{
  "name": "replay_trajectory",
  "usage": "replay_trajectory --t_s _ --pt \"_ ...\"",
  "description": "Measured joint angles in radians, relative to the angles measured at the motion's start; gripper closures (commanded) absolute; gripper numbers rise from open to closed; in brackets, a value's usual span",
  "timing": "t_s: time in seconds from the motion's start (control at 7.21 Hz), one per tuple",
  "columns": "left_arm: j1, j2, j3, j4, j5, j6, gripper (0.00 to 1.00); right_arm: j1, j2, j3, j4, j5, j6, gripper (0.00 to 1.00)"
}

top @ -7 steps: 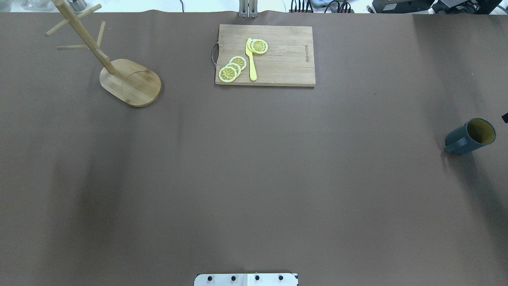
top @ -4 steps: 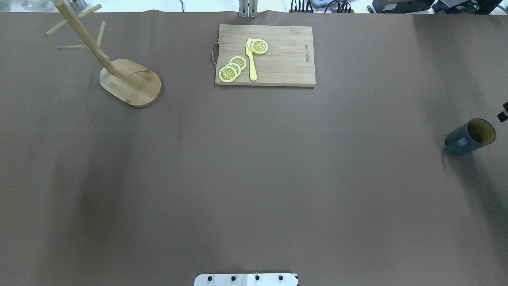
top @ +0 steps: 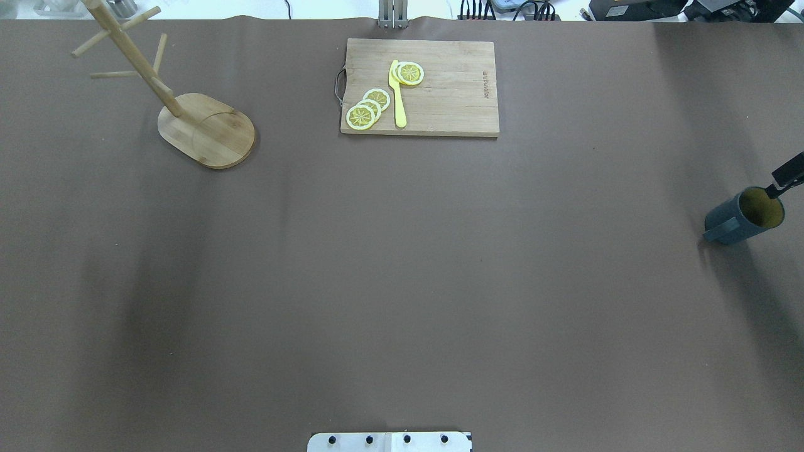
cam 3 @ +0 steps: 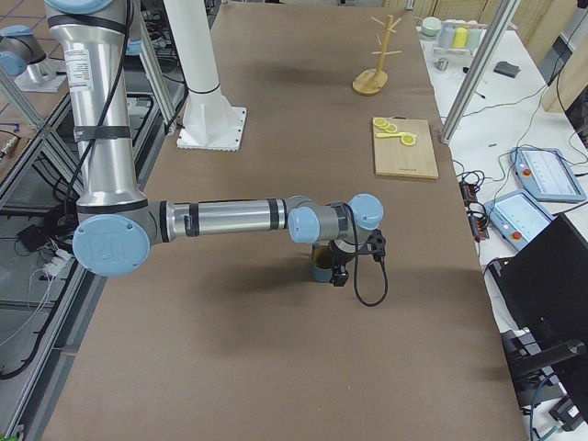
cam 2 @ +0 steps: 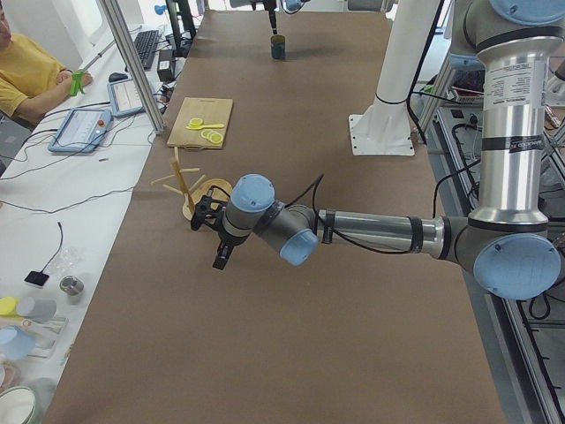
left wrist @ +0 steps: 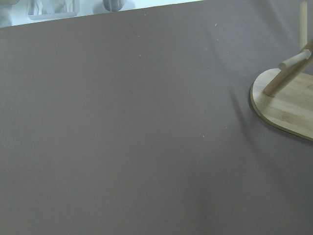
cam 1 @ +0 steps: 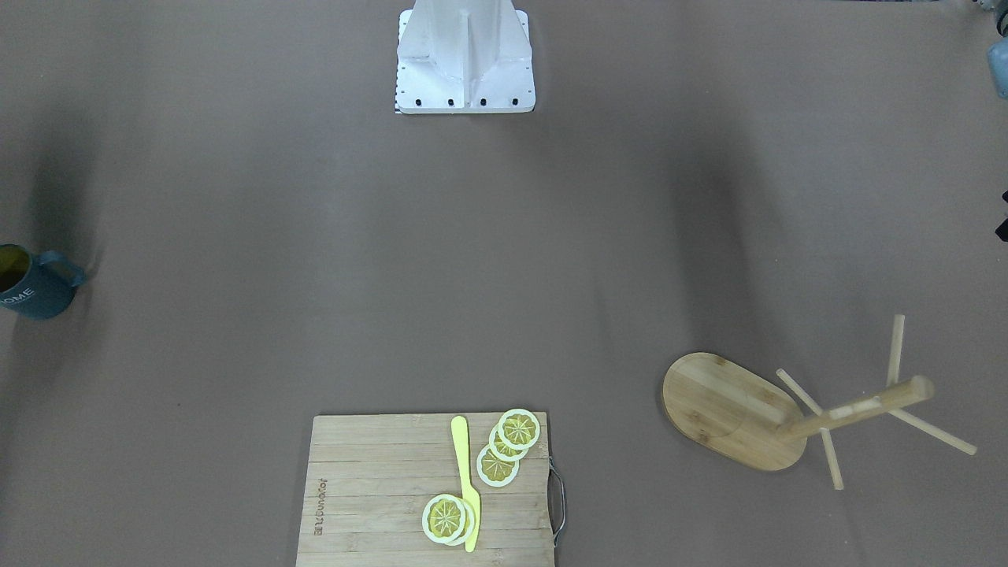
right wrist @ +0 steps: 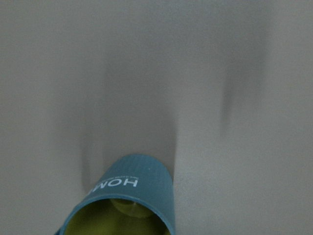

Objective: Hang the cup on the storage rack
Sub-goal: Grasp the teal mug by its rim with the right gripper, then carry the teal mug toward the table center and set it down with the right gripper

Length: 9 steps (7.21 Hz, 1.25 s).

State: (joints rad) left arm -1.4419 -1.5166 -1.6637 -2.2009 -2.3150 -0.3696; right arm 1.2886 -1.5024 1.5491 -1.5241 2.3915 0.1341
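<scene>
Now the right gripper [top: 779, 184] has slid in over the cup [top: 736, 221], so a grasp looks close. Its fingers [top: 790, 172] are spread wide.

The left arm [cam 2: 375, 231] and right arm [cam 3: 230, 218] are brushed silver tubes with pale blue joint caps [cam 2: 253, 193] and black bands. A black cable [cam 3: 385, 278] loops off the right wrist. The left gripper [cam 2: 219, 258] is black. The white pedestal [cam 1: 465, 55] shows black screws [cam 1: 450, 101].

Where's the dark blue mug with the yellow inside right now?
The dark blue mug stands at the overhead view's right edge, the right gripper beside its rim.
</scene>
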Motion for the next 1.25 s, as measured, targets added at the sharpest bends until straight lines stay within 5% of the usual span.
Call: replay_trajectory --t_s 0.14,0.28,0.42,1.25 --pt "0.000 0.002 0.005 0.000 0.000 0.000 0.01 -0.017 -0.003 -0.026 0.044 -0.006 0.008 0.15" --pt "0.000 0.004 0.007 0.000 -0.001 0.000 0.01 -0.027 -0.006 -0.047 0.072 -0.010 0.012 0.75" --pt "0.000 0.005 0.008 0.000 -0.001 0.000 0.01 -0.034 -0.005 -0.058 0.085 -0.012 0.015 1.00" --pt "0.002 0.006 0.009 -0.001 -0.002 0.000 0.01 -0.054 0.036 -0.046 0.099 -0.001 0.002 1.00"
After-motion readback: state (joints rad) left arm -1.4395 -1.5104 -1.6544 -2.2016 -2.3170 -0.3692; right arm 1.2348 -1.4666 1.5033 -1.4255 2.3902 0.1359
